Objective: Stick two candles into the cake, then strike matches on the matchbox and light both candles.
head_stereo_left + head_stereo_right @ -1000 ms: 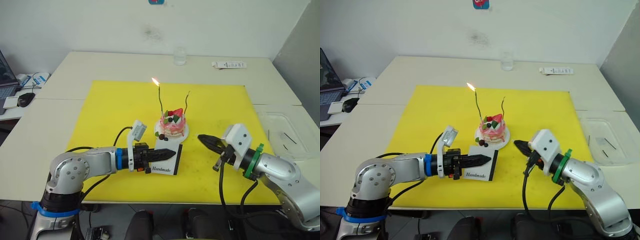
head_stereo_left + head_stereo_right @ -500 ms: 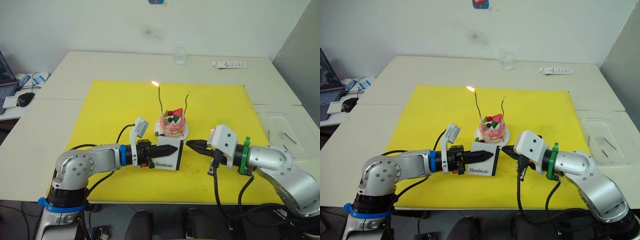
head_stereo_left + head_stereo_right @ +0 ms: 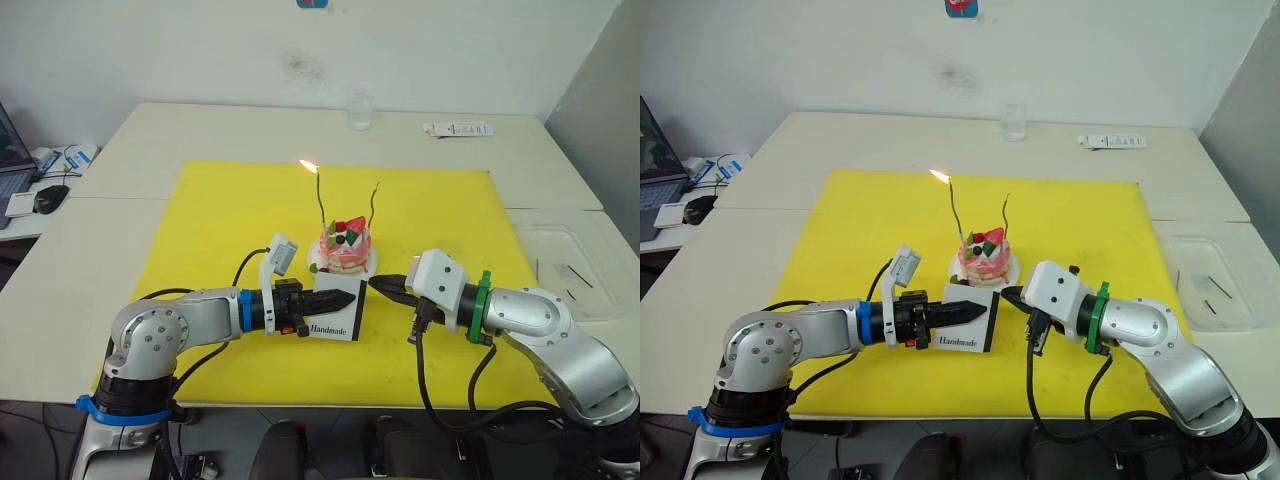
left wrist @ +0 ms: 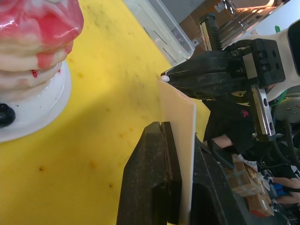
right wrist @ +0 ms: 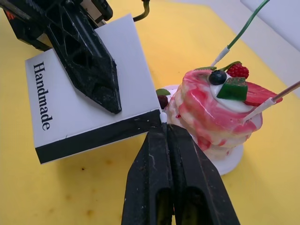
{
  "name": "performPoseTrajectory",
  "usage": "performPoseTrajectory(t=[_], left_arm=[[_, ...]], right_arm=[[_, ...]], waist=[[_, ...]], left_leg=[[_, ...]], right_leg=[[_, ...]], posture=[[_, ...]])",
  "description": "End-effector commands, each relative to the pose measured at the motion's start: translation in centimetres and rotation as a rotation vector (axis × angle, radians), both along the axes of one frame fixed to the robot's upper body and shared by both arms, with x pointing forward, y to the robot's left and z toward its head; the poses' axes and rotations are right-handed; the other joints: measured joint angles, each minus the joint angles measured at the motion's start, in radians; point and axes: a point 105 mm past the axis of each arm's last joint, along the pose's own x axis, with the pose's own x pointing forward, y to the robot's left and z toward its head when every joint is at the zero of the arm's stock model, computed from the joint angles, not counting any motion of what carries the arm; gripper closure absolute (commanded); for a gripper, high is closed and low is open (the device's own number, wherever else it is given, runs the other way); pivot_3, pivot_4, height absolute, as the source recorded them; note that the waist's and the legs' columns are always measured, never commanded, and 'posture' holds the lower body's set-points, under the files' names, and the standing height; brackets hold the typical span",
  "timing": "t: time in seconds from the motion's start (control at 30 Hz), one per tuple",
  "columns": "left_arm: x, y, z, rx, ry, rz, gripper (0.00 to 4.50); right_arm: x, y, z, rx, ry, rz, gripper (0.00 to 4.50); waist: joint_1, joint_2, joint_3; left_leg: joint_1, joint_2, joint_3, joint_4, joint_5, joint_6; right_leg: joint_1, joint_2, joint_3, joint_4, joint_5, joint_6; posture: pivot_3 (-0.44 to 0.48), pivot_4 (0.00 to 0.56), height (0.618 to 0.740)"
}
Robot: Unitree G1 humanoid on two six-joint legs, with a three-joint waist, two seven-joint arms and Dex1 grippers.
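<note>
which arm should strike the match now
Right. Its pincer pinches a match with the tip at the matchbox's black edge; the left pincer holds that box.

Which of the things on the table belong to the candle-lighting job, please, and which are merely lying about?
Job:
- pink-and-white layered cake
- two thin wavy candles, one lit, one unlit
- flat white "Handmade" matchbox, held by left gripper
- white-tipped match in right gripper

Lying about:
- clear glass
- clear plastic tray
- white remote-like bar
</note>
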Motion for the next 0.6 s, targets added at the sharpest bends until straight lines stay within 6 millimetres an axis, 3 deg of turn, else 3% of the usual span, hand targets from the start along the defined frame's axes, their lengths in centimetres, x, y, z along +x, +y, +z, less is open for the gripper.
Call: performPoseTrajectory(t=[0.03, 0.6], left_arm=[[-0.28, -0.48, 1.03, -0.023, -0.051, -0.026, 4.50], [0.15, -0.64, 1.35, -0.039, -0.062, -0.015, 4.50]], right_arm=[[-0.14, 0.34, 0.41, -0.009, -0.034, 0.027, 4.49], [0.04, 0.16, 0.22, -0.036, -0.068, 0.041, 4.49]], waist=[[0.000, 0.000, 0.000], [0.000, 0.000, 0.000]], left_leg=[[0.000, 0.000, 0.000, 0.000, 0.000, 0.000], [0.000, 0.000, 0.000, 0.000, 0.000, 0.000]], right_leg=[[0.000, 0.000, 0.000, 0.000, 0.000, 0.000], [0.000, 0.000, 0.000, 0.000, 0.000, 0.000]], posture=[[0.000, 0.150, 0.740], [0.000, 0.150, 0.740]])
